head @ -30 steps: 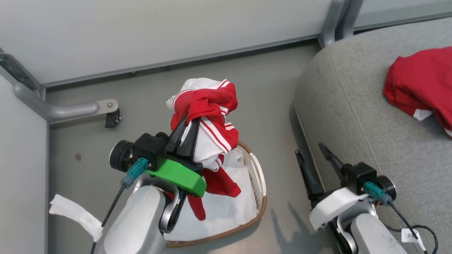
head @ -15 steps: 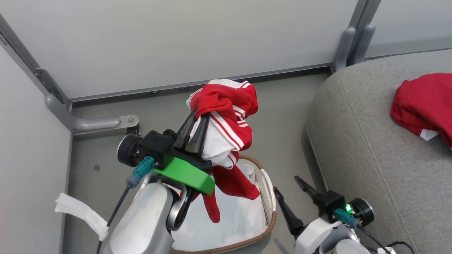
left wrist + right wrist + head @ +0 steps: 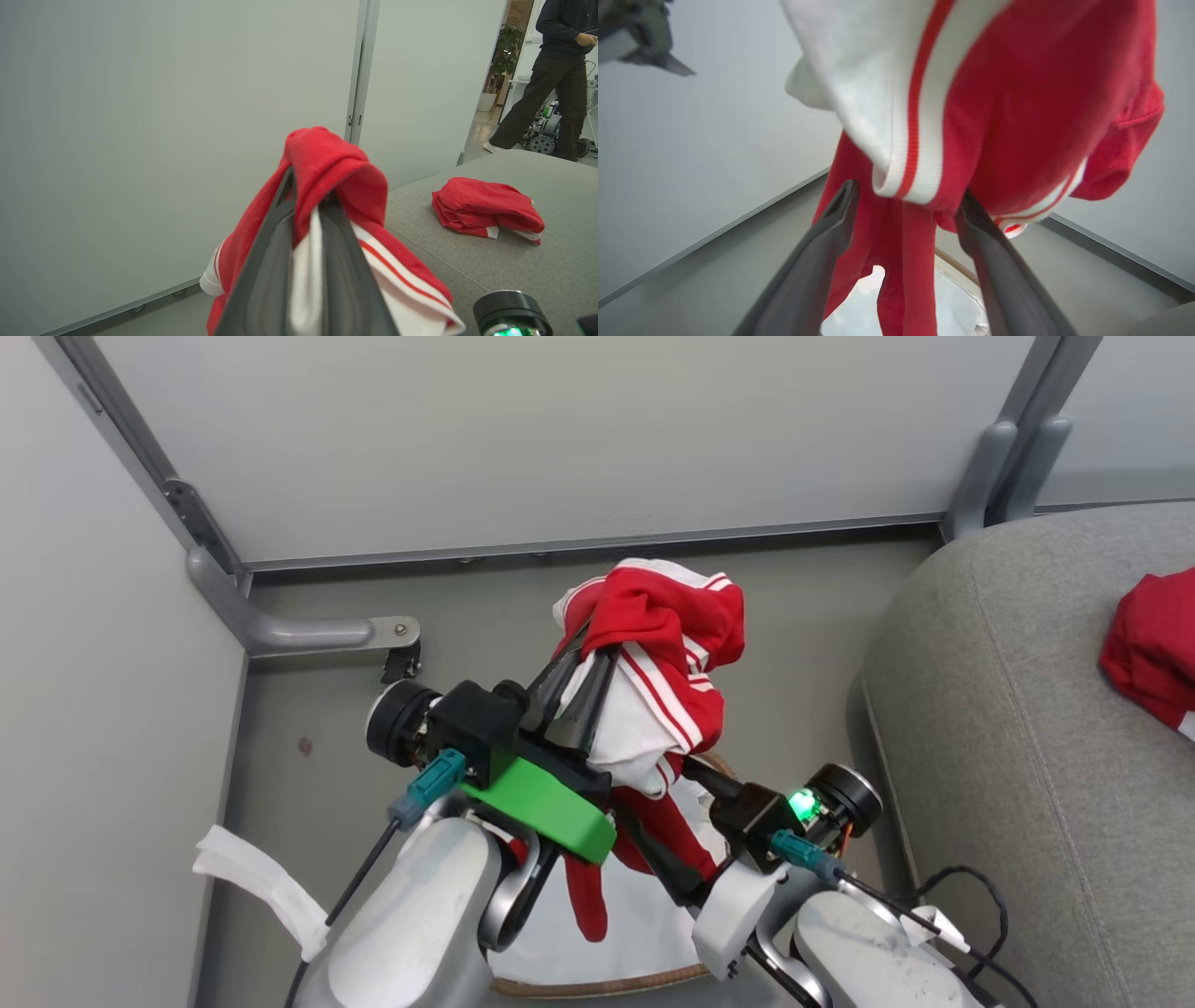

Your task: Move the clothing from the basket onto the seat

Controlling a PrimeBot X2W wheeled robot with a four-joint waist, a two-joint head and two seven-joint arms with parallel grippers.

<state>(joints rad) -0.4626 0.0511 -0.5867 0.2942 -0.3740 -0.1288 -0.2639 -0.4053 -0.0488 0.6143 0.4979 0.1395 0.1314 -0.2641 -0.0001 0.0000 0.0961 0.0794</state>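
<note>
The left gripper [image 3: 586, 658] is pressed together on a bunched fold of the clothing [image 3: 667, 644], holding it above the basket [image 3: 597, 986] with a red tail hanging straight down toward it. The right gripper [image 3: 908, 191] stands spread wide, its fingers [image 3: 822, 247] flanking that tail from below; whether they touch the cloth is hard to tell. In the head view the seat [image 3: 1008, 728] lies at three o'clock from the bundle, on the right arm's side, so the carry goes that way.
</note>
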